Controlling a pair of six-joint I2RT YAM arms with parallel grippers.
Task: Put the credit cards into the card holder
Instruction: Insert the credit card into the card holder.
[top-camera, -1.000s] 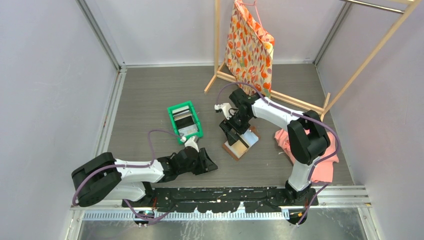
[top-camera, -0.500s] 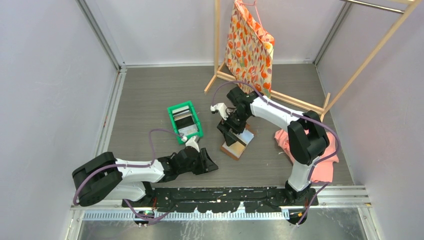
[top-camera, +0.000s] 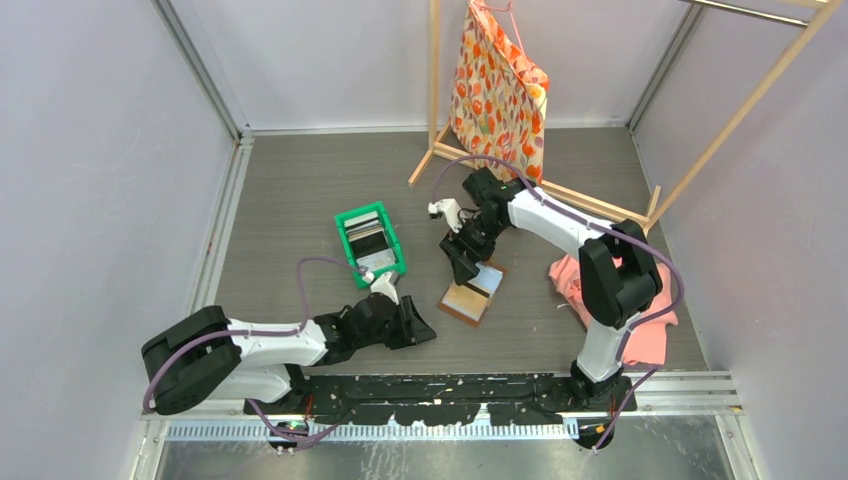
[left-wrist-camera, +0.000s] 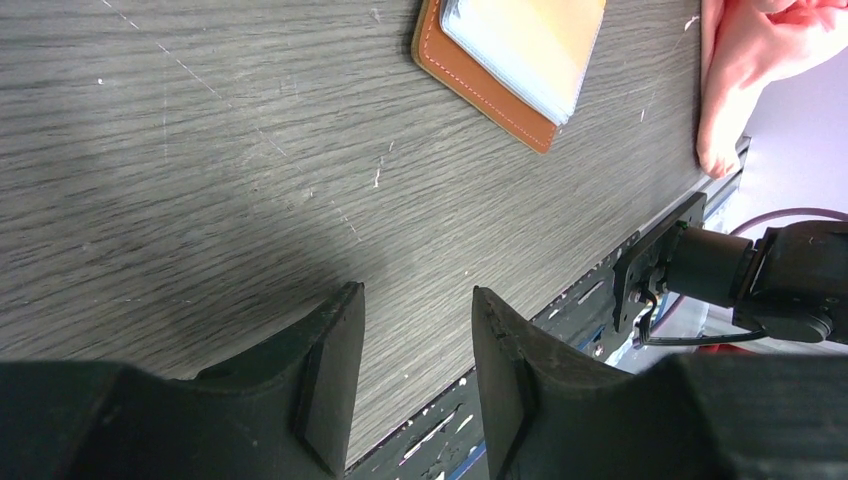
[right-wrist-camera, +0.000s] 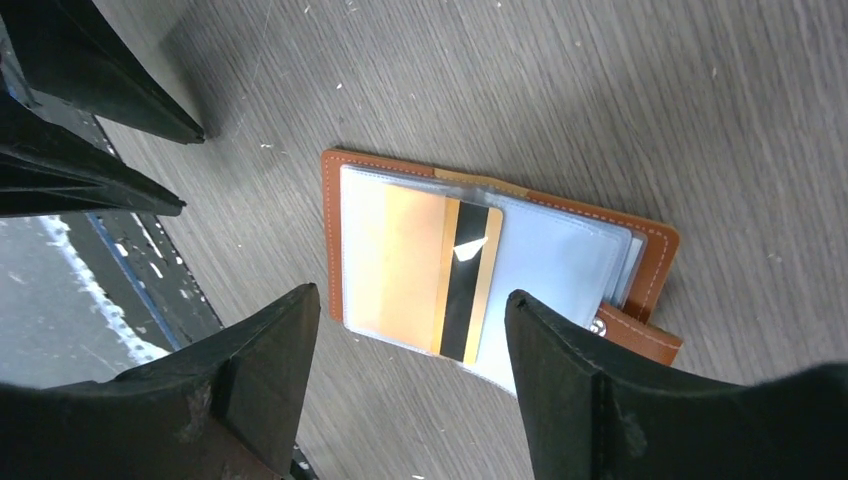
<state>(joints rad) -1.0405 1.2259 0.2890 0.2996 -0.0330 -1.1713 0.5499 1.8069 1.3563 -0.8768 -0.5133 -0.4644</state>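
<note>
Right wrist: card holder (right-wrist-camera: 570, 268) flat beneath the empty right gripper (right-wrist-camera: 410, 293).

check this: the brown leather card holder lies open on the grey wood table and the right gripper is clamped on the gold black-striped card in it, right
Not clamped: the right gripper hangs open and empty above the gold black-striped card, as the right wrist view shows. The brown leather card holder does lie open on the grey wood table.
</note>
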